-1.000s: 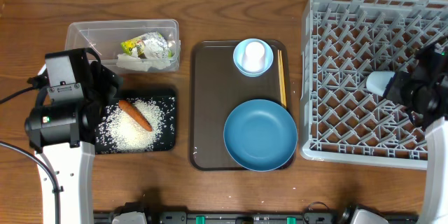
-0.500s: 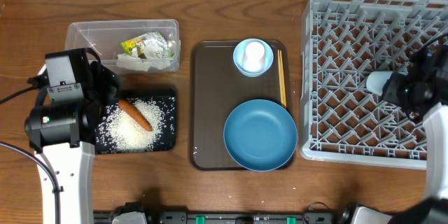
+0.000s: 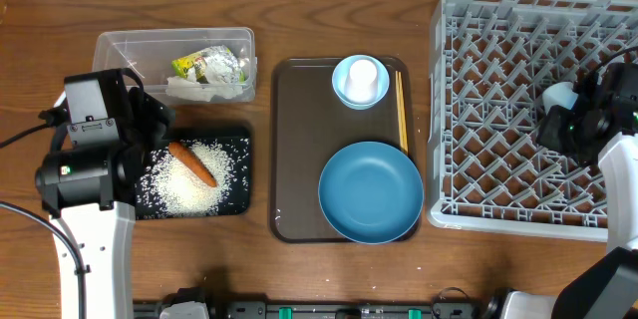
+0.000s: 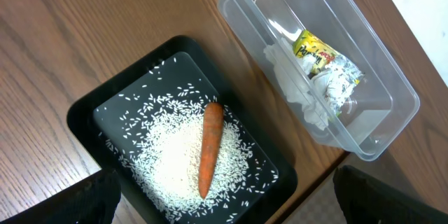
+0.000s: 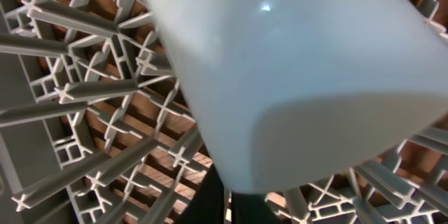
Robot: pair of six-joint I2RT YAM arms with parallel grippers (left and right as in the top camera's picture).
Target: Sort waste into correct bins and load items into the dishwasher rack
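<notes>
Right gripper (image 5: 225, 199) has shifted the pale-blue cup (image 3: 556, 95) further back and right over the dishwasher rack (image 3: 478, 20). Your fingers are pinched tight on its rim. Left gripper (image 4: 224, 208) hangs spread wide, gripping nothing, above the black tray (image 4: 80, 115) holding rice (image 4: 168, 161) and carrot (image 4: 208, 147). Tissue (image 4: 294, 87) and wrapper (image 4: 318, 52) lie in the clear tub (image 4: 378, 112).

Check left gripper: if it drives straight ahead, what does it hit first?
Likely the black tray, landing in the rice near the carrot; left gripper hangs open above it, depth unclear.
</notes>
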